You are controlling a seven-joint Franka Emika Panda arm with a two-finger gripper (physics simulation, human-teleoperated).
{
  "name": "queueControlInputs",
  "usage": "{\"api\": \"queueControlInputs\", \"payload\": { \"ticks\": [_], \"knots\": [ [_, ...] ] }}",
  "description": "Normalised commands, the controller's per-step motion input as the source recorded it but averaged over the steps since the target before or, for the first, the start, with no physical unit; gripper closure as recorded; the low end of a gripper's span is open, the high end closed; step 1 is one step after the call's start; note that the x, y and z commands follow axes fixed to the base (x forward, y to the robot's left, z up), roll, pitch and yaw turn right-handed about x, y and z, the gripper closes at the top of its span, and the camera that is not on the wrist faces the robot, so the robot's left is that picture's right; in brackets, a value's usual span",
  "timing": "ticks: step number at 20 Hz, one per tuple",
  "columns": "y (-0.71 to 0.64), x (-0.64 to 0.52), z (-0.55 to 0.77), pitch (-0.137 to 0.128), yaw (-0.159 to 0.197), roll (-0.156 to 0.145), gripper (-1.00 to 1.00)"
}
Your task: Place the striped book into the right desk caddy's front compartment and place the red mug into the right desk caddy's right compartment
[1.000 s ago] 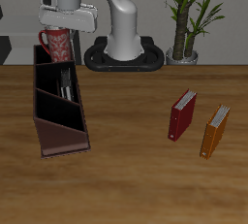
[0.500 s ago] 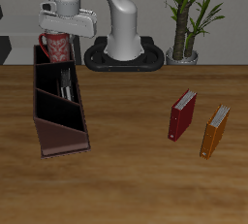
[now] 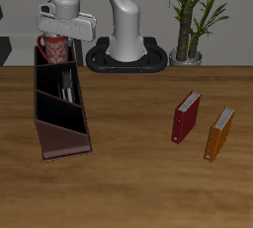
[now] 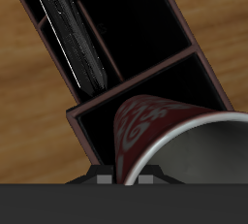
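My pincer (image 3: 57, 37) is pinching the red mug (image 3: 55, 48) by its rim, hanging right over the right compartment (image 4: 160, 97) of the right desk caddy (image 3: 61, 138). The striped book (image 4: 73, 36) stands upright inside that caddy, in a section nearer its sloped end.

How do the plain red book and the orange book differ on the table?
The plain red book stands farther back on the table; the orange book stands nearer the table's front edge. One cover is dark red, the other orange. Both are thin, stand upright with a slight lean, apart from each other and well away from the dark maroon-brown desk caddy.
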Motion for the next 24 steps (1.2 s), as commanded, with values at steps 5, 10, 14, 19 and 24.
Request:
{"api": "queueControlInputs", "payload": {
  "ticks": [5, 10, 14, 19, 24],
  "knots": [
    [0.08, 0.03, -0.16, 0.029, -0.025, 0.026, 1.00],
    [0.10, 0.00, -0.14, 0.035, -0.018, 0.019, 1.00],
    [0.04, -0.03, -0.05, 0.009, -0.010, 0.014, 1.00],
    [0.00, 0.01, -0.03, -0.003, -0.012, -0.008, 1.00],
    [-0.01, 0.08, -0.15, 0.025, -0.021, -0.010, 1.00]
  ]
}}
